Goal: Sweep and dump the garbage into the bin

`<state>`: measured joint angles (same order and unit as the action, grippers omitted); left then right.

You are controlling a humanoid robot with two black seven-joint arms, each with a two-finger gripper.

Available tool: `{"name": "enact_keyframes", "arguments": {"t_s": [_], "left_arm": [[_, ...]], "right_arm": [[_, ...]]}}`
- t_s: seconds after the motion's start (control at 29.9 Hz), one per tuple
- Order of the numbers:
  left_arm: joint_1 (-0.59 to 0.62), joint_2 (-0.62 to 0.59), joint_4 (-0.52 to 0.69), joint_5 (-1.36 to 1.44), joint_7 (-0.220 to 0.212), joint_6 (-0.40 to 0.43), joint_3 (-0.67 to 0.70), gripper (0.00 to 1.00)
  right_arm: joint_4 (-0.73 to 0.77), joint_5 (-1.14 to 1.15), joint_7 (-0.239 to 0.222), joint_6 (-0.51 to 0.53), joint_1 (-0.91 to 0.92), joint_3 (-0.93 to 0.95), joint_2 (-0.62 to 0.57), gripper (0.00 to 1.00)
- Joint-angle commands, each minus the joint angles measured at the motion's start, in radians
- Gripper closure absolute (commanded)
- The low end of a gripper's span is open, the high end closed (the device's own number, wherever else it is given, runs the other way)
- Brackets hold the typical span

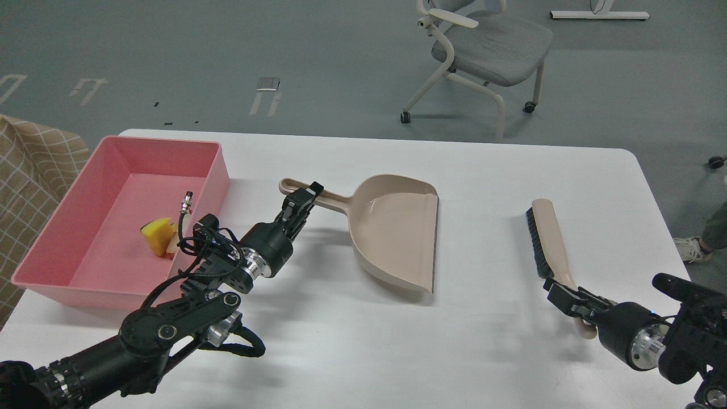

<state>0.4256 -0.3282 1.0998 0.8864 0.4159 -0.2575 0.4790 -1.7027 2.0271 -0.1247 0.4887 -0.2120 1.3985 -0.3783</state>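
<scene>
The pink bin [211, 149] stands at the table's left. The yellow sponge block [156, 234] lies inside it, with a bit of the bread slice [171, 248] beside it, partly hidden by my left arm. My left gripper [302, 200] is shut on the handle of the beige dustpan [397, 230], which rests on the table at the middle, empty. My right gripper [562, 298] is shut on the handle of the beige brush [547, 238], whose black bristles face left at the table's right.
The white table [488, 165] carries everything. A grey wheeled chair [488, 48] stands on the floor beyond the far edge. A checked beige cloth [28, 165] is left of the bin. A shoe [692, 249] shows off the table's right edge.
</scene>
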Motion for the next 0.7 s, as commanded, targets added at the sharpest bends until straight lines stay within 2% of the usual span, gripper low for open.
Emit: {"name": "enact_keyframes", "arguments": {"t_s": [0.0, 0.13, 0.27, 0.67], "left_arm": [[0.001, -0.009, 0.0, 0.002, 0.04, -0.028, -0.016, 0.02], [0.008, -0.02, 0.0, 0.002, 0.073, -0.106, -0.077, 0.02], [0.007, -0.017, 0.0, 0.002, 0.073, -0.146, -0.117, 0.02], [0.022, -0.005, 0.002, 0.0, 0.073, -0.161, -0.125, 0.02]], "right_arm": [[-0.002, -0.014, 0.0, 0.0, 0.006, 0.013, 0.01, 0.04], [0.0, -0.016, 0.0, 0.0, 0.009, 0.016, 0.01, 0.04], [0.0, -0.016, 0.0, 0.0, 0.011, 0.016, 0.009, 0.04], [0.003, -0.036, 0.007, 0.0, 0.011, 0.034, -0.004, 0.05]]}}
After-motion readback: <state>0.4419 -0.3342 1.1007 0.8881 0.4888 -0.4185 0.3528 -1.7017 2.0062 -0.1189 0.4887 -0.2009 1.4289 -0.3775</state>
